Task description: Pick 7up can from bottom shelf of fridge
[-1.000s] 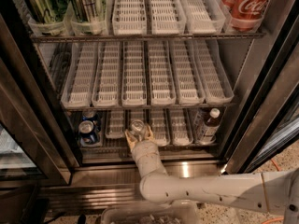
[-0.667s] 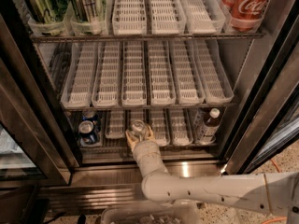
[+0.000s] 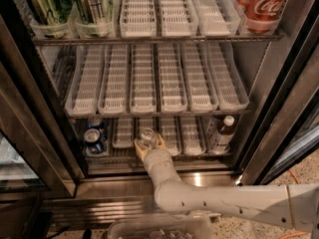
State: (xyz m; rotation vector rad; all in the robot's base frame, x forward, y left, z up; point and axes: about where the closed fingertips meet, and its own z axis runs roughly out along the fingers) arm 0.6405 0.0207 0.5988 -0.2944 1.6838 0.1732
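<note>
The fridge (image 3: 271, 118) stands open with black door frames and wire racks. On the bottom shelf (image 3: 187, 151), the 7up can (image 3: 146, 135) stands at the front of a middle lane, its silver top showing. My gripper (image 3: 148, 142) reaches in from below on a pale arm. Its tan fingers (image 3: 139, 149) sit on either side of the can, closed against it. The can's lower part is hidden by the gripper.
Two blue cans (image 3: 93, 136) stand at the shelf's left and a white-capped brown bottle (image 3: 222, 133) at its right. Empty white lane trays (image 3: 143, 81) fill the middle rack. Green cans (image 3: 45, 4) and Coca-Cola cans (image 3: 263, 4) are on top. A clear bin (image 3: 159, 227) sits below.
</note>
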